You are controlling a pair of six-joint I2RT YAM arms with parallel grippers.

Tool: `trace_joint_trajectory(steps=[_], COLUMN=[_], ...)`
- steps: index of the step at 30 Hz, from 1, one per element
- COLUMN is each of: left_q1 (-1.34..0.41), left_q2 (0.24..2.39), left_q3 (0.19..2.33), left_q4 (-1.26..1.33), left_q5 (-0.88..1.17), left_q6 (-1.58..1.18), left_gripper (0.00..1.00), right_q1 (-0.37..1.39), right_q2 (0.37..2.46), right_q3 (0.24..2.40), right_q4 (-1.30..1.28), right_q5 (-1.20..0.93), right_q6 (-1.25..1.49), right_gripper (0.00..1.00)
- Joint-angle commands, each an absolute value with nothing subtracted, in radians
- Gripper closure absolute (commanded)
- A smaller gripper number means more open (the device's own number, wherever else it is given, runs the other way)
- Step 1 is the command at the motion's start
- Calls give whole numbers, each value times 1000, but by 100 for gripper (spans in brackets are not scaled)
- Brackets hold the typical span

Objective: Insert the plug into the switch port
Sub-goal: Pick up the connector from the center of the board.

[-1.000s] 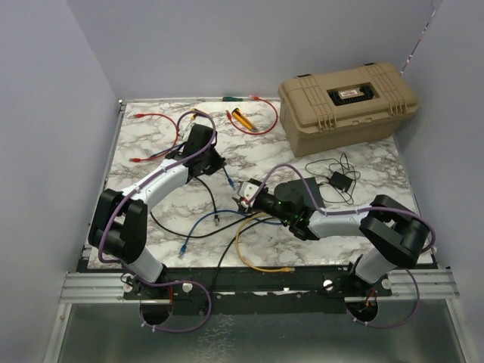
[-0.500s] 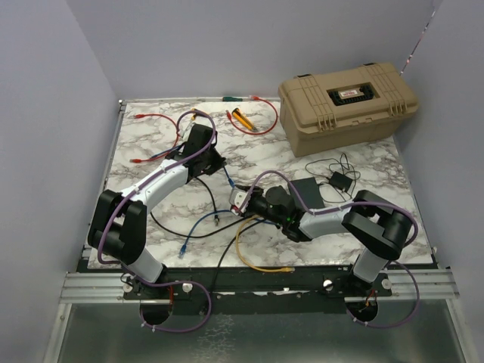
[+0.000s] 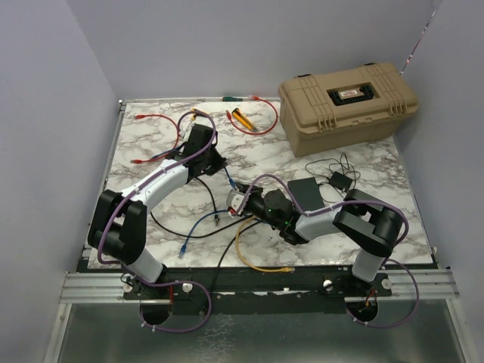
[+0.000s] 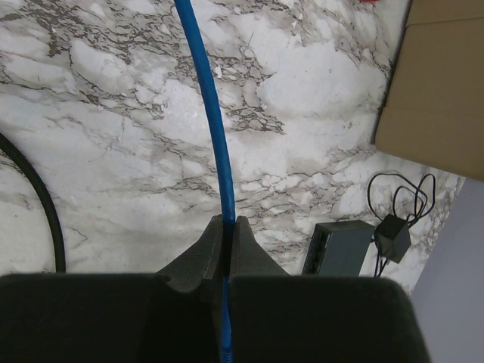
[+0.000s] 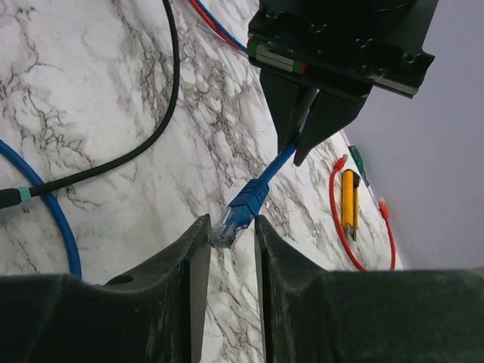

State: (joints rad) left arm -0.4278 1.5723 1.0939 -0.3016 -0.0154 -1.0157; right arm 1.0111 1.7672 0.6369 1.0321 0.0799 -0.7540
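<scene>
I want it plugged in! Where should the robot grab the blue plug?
Grip the blue plug by its sides, just behind the clear tip, coming from the tip end, because the left end effector pinches the cable behind it.

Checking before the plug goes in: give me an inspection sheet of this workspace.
Surface: marble table, flat.
Job's things: switch lying mid-right; blue plug at the cable's free end.
Clutter: tan case, power adapter, yellow tool.
Grippers: left gripper shut on the blue cable; right gripper open, jaws either side of the plug.
Cables: black cable, orange cable, red cables, all loose.
Surroundings: plain grey walls.
</scene>
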Motion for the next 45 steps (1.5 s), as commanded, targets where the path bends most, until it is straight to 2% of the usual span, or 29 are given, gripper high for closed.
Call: trace_joint_trajectory(steps=[1, 6, 7, 11, 12, 23, 28, 34, 45], left_q1=[-437, -442, -443, -449, -449, -457, -457, -462, -625], left_q2=[1557, 1557, 1558, 1559, 1558, 1501, 1453, 1313, 964], left_q3=[1119, 1126, 1130, 1153, 1159, 1202, 1196, 1104, 624], left_q4=[-316, -316, -315, -316, -316, -293, -258, -142, 260], left_q5=[0, 0, 0, 0, 0, -72, -109, -38, 62], left_q6=[-1021, -995, -984, -912, -890, -607, -404, -114, 552], left_gripper=[99, 98, 96, 69, 65, 38, 31, 21, 17], right_q1=[1026, 1026, 1026, 1026, 1027, 997, 945, 837, 731], right_q2=[1780, 1767, 1760, 1731, 1723, 1617, 1543, 1442, 1296], right_q3=[626, 626, 626, 622, 623, 583, 561, 520, 512], right_q4=[1118, 1114, 1112, 1084, 1070, 968, 906, 853, 714], right_q5=[133, 138, 144, 159, 158, 130, 60, -92, -262], right_q6=[-772, -732, -720, -673, -657, -427, -305, -129, 70], right_gripper=[74, 97, 99, 99, 99, 99, 99, 99, 99])
